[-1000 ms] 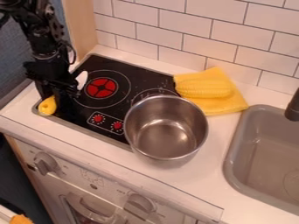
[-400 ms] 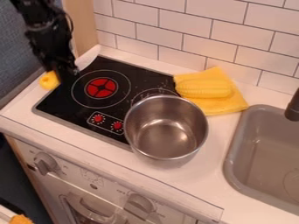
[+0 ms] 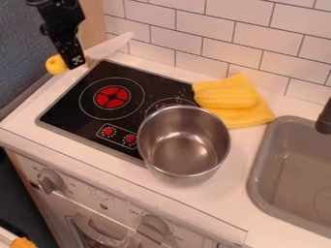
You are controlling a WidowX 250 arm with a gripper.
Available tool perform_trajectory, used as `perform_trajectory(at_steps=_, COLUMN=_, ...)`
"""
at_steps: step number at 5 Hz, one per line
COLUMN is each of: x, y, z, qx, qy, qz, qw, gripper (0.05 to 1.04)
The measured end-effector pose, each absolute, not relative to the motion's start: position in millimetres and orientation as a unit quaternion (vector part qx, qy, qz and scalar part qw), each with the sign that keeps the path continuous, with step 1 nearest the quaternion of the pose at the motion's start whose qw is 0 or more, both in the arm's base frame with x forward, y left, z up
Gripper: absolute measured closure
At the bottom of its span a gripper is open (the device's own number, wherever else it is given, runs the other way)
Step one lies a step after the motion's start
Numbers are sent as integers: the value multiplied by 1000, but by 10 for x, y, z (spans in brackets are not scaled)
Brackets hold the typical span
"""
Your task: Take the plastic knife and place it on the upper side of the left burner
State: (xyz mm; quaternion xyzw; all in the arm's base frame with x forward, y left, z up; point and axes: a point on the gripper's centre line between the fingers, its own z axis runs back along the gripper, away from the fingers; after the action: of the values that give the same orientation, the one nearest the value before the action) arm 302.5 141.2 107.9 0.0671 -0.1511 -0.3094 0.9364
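Note:
At the upper left, the black gripper [image 3: 76,62] is shut on the plastic knife, just past the top left corner of the stove. The knife's yellow handle [image 3: 56,64] sticks out to the left of the gripper, and its white blade [image 3: 111,46] points up and right in front of the tiled wall. Its middle is hidden behind the gripper. Below and right of the gripper lies the left burner [image 3: 112,97], a red disc inside a thin ring on the black cooktop [image 3: 72,114].
A steel pot [image 3: 184,141] covers the cooktop's right part. Behind it, a yellow corn cob [image 3: 225,98] lies on a yellow cloth [image 3: 254,116]. The grey sink [image 3: 260,169] with a dark faucet [image 3: 325,118] is at the right. A wooden panel [image 3: 89,24] stands behind the gripper.
The gripper has risen from the stove's left side toward the top left, carrying the knife. The blade has come into fuller view and now points up and right.

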Motion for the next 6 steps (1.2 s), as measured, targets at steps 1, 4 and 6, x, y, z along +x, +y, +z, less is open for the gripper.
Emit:
perform_trajectory(at_steps=1, x=3087, y=1323, z=1251, qx=85, qy=-184, qz=-405, qw=891, gripper=710)
perform_trajectory(at_steps=4, x=3578, y=1063, z=1169, qx=90, qy=-161, qz=-621, qw=762, gripper=710)
perform_trajectory(at_steps=6, x=3815, y=1113, z=829, qx=84, qy=-131, qz=-634, qw=758, gripper=710)
